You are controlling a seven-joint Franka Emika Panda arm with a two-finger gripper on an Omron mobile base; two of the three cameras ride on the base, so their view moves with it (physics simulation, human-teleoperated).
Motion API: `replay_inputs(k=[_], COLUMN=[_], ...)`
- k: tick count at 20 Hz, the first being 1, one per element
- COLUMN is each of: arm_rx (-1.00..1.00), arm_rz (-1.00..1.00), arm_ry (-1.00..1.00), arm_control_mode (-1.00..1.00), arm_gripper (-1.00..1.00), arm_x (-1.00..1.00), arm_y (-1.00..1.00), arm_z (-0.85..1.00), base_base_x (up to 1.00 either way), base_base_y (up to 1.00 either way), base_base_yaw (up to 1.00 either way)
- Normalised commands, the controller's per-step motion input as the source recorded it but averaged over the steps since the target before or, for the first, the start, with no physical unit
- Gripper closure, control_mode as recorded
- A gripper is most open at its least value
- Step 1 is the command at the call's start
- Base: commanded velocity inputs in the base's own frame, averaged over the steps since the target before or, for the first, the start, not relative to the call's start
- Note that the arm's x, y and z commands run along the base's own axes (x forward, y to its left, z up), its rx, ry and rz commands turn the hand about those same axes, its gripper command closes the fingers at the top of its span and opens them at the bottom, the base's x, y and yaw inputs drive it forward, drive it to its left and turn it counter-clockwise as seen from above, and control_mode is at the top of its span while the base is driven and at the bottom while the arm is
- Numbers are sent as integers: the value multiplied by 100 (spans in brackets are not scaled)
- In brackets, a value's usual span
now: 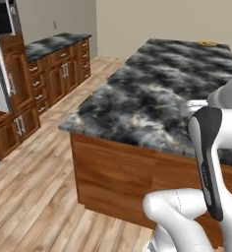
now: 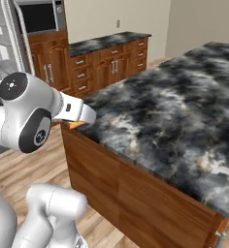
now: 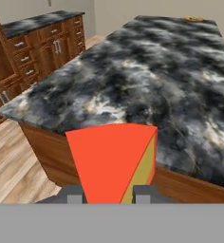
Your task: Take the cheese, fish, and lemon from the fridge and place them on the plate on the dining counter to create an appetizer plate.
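While short of dining counter [image 3: 147,85] | gripper [image 3: 108,194] pinches cheese [image 3: 111,161] between fingertips.

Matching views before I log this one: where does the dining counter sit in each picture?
Left base view: the dining counter takes the middle and right, beyond the arm.
Right base view: it runs from the centre to the right edge.
Hand view: it spans the upper middle, behind the cheese held in the tool.
Shared landmark: the narrower drawered counter, up and left of it in all three.
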Motion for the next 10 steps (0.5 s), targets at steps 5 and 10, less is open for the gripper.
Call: replay_inputs(k=[5,10], arm_rx=[0,0], arm_rz=[0,0], arm_ry=[0,0], arm_control_mode=[100,100], arm_gripper=[100,100], arm_x=[0,0], arm_y=[0,0], arm_z=[0,0], base_base_x=[-18,-10], base_base_y=[-100,-100], base_base_yaw=[-22,-20])
